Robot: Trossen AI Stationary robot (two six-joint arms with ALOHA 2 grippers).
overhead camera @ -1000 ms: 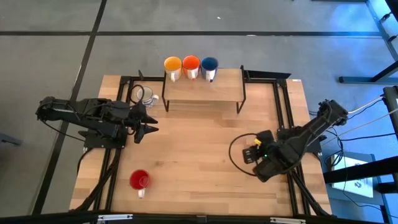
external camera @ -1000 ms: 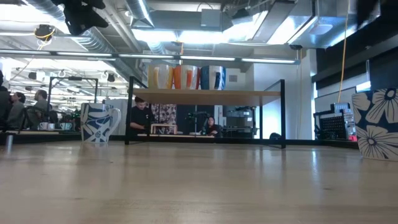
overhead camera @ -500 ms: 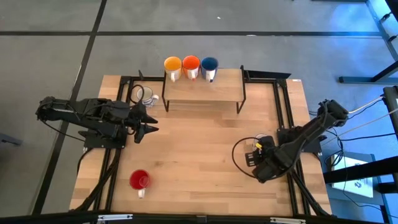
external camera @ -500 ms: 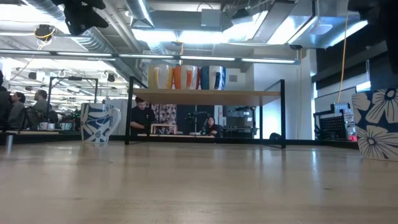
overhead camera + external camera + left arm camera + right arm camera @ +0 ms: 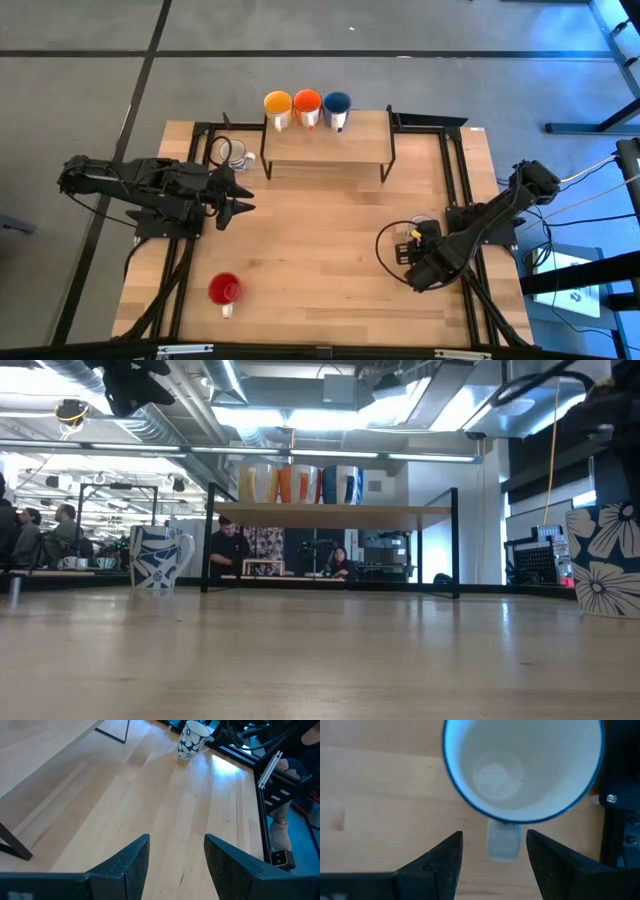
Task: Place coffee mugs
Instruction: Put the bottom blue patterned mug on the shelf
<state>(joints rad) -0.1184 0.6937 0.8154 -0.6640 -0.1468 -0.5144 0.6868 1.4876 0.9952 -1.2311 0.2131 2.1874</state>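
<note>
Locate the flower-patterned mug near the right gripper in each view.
High: mostly hidden under right gripper, table's right side.
Low: flower mug at right edge.
Left wrist: top centre, across the table.
Right wrist: fills the top, handle toward the fingers.
Landmark: shelf, high and low views.

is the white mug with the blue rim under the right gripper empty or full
Empty: the right wrist view looks straight down into the upright white ceramic mug with blue rim, showing its bare white bottom.

We have four views. High: straight down over the whole table [image 5: 330,240]. Low: at tabletop level, facing across to the shelf [image 5: 335,512] and the room behind. Left wrist: looks across the boards to a patterned mug [image 5: 192,739], also seen in the low view. Right wrist: close above that mug.
</note>
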